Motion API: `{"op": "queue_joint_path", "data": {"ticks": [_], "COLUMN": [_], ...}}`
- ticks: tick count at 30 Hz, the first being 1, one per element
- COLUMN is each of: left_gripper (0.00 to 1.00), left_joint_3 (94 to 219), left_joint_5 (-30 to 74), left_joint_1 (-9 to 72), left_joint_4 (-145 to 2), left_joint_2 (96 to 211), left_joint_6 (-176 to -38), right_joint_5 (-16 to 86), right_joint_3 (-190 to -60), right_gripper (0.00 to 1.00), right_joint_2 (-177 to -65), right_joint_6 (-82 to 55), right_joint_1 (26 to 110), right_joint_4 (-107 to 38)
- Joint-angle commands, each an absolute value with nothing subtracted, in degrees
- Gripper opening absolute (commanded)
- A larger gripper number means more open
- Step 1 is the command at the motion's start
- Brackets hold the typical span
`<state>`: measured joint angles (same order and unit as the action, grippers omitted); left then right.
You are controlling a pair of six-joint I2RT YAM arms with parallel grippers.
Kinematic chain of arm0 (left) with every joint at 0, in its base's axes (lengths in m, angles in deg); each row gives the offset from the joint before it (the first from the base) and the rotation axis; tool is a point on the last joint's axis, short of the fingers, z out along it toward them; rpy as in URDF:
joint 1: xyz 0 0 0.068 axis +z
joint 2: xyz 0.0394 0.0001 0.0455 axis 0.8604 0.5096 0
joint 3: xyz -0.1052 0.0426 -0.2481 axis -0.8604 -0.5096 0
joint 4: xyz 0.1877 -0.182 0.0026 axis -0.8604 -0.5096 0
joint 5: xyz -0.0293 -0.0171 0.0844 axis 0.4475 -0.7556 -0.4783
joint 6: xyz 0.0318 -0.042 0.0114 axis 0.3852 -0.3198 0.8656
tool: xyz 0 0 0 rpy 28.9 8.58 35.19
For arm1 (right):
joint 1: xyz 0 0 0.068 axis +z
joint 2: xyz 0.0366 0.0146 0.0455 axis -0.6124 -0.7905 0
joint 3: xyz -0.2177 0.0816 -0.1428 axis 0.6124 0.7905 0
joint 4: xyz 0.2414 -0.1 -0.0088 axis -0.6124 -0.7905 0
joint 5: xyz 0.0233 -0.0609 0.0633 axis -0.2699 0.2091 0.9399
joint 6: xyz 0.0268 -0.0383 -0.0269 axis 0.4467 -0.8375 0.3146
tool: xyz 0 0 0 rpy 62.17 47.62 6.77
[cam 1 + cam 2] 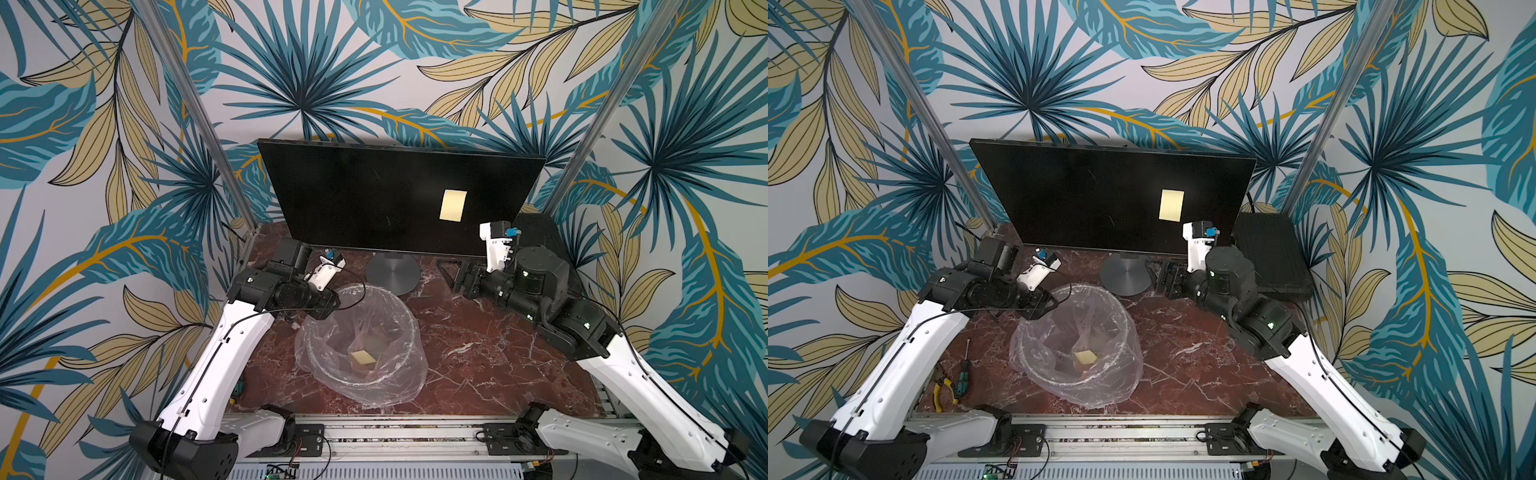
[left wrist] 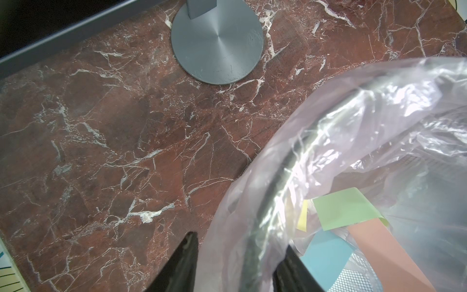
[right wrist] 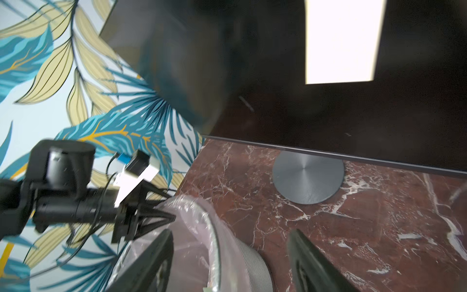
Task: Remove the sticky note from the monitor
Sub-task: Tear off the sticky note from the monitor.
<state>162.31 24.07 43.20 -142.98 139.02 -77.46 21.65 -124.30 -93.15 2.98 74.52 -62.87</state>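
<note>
My left fingers [image 2: 184,263] stood apart at the bag-lined bin's [image 1: 409,316] rim, my right fingers [image 3: 310,263] apart and empty. The yellow sticky note [image 1: 453,205] clung to the monitor's [image 1: 353,195] screen, lower right.

a bag-lined mesh bin [image 1: 399,386] is set on the red marble tabletop [image 1: 478,353], with coloured paper notes [image 2: 346,208] seen inside. a black ribbed case [image 1: 1273,253] and yellow-handled pliers [image 1: 937,392] are laid at opposite sides.

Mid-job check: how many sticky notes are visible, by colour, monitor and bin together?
Yellow: 2, the sticky note on the monitor, a yellow note in the bin
Green note: 1
Blue note: 1
Salmon note: 1
Total: 5
</note>
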Motion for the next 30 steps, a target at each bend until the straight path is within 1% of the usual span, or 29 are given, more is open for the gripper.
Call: {"op": "queue_joint_path", "data": {"ticks": [1, 6, 11, 18, 23, 30], "left_gripper": [0.5, 0.5, 0.51, 0.51, 0.51, 0.51], "left_joint_3": [162.11, 162.2, 162.25, 162.55, 162.22, 162.33], "left_joint_5": [24.55, 24.38, 24.38, 24.56, 24.61, 24.91], "left_joint_1": [43.07, 43.04, 43.06, 43.04, 43.04, 43.03], "left_joint_4": [-142.29, -142.32, -142.11, -142.31, -142.34, -142.42], "left_joint_2": [138.56, 138.73, 138.82, 138.75, 138.17, 137.86], "left_joint_6": [-77.3, -77.24, -77.29, -77.26, -77.2, -77.03], "right_joint_5": [25.69, 28.94, 30.48, 27.93, 27.95, 28.61], "right_joint_3": [-122.96, -121.13, -120.53, -123.65, -125.26, -128.17], "right_gripper": [0.75, 0.75, 0.76, 0.76, 0.75, 0.72], "right_joint_2": [-95.18, -97.7, -100.24, -105.37, -108.39, -111.2], "right_joint_6": [8.19, 14.12, 17.69, 18.18, 18.21, 15.93], "right_joint_1": [71.14, 65.61, 62.66, 60.23, 58.55, 57.35], "right_joint_4": [-59.11, -52.37, -44.84, -41.93, -40.01, -39.36]}}
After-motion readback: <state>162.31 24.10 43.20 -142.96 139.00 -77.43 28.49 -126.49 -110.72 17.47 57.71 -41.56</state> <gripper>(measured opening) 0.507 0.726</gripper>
